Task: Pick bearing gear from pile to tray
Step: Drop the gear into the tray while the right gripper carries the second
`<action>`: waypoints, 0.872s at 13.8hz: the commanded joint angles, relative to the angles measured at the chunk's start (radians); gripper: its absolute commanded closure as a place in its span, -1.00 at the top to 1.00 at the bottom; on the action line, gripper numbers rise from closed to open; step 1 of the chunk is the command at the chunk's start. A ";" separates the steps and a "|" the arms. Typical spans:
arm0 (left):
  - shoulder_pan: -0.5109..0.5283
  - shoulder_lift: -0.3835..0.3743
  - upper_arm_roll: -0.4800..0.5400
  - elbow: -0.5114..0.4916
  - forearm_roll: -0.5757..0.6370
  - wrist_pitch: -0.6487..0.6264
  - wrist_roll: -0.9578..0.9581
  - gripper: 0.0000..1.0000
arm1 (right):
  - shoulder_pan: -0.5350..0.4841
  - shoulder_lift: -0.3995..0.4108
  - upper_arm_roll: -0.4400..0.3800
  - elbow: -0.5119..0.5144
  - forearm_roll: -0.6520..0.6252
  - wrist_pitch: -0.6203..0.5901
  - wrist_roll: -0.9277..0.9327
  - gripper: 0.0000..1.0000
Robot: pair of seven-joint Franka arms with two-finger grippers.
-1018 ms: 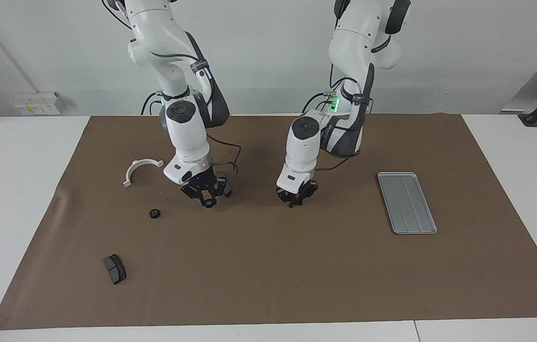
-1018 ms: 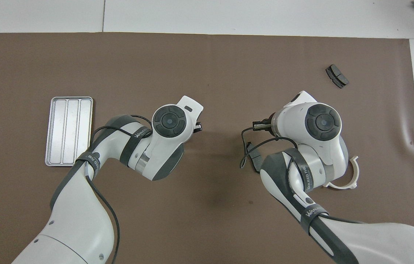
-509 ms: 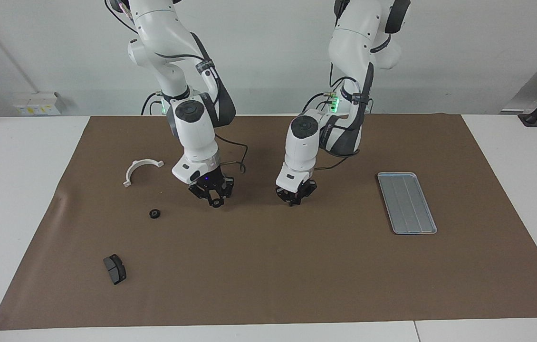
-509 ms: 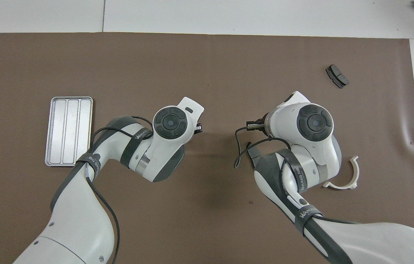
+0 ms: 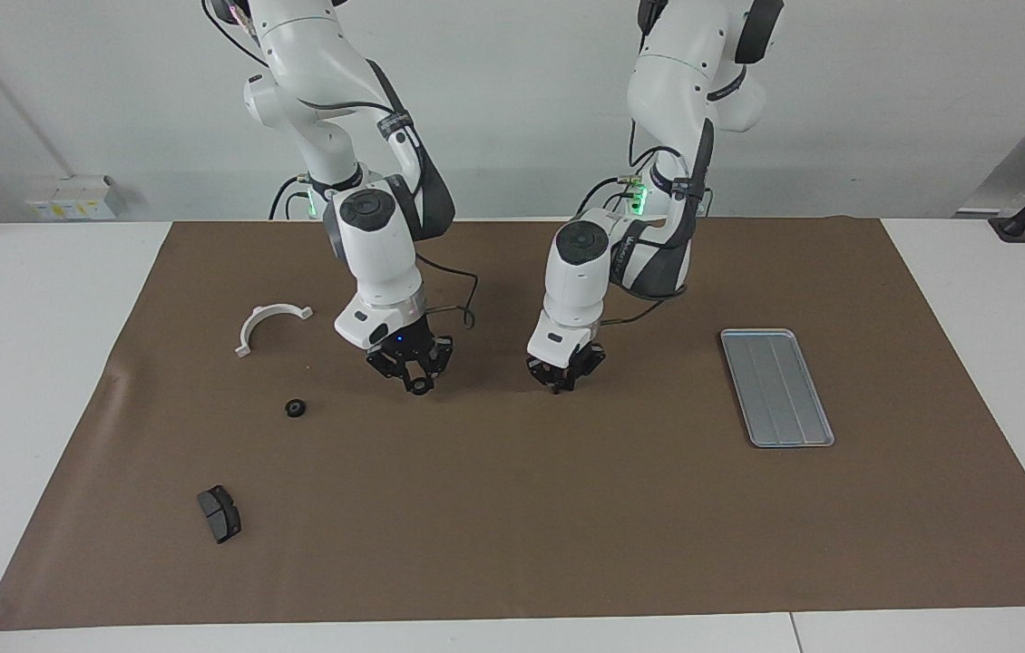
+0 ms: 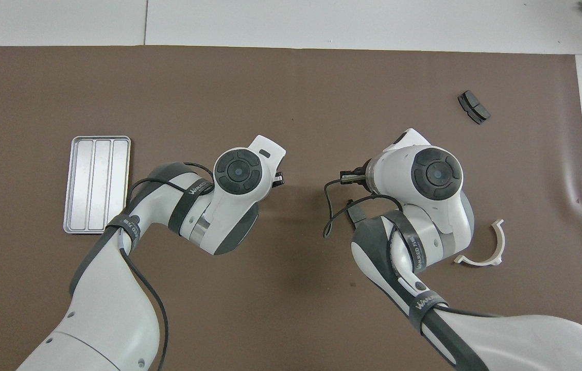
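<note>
The right hand (image 5: 419,386) pinches a small black gear (image 5: 421,388) above the brown mat (image 5: 567,508). The left hand (image 5: 558,385) hovers alongside, most likely with a small part; how its fingers are set cannot be told. The tray (image 5: 776,387) lies empty at the left arm's end of the tabletop (image 5: 23,363); another gear (image 5: 296,408) rests on the mat.

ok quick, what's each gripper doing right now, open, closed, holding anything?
Right gripper: shut on a small black gear, over the brown mat.
Left gripper: waiting over the mat, most likely with a small part in it; fingers cannot be told.
</note>
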 commanded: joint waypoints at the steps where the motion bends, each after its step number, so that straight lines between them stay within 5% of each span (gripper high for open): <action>1: 0.065 -0.004 0.003 0.057 -0.010 -0.042 0.004 -0.97 | 0.031 0.042 0.002 0.060 0.028 -0.017 0.045 -1.00; 5: 0.280 -0.047 -0.013 0.064 -0.031 -0.062 0.151 -0.96 | 0.085 0.095 0.002 0.125 0.027 -0.030 0.108 -1.00; 9: 0.502 -0.099 -0.009 0.053 -0.115 -0.174 0.520 -0.96 | 0.218 0.225 -0.001 0.325 -0.018 -0.138 0.246 -1.00; 12: 0.624 -0.120 -0.001 0.003 -0.118 -0.176 0.729 -0.93 | 0.268 0.286 0.001 0.380 -0.085 -0.135 0.322 -1.00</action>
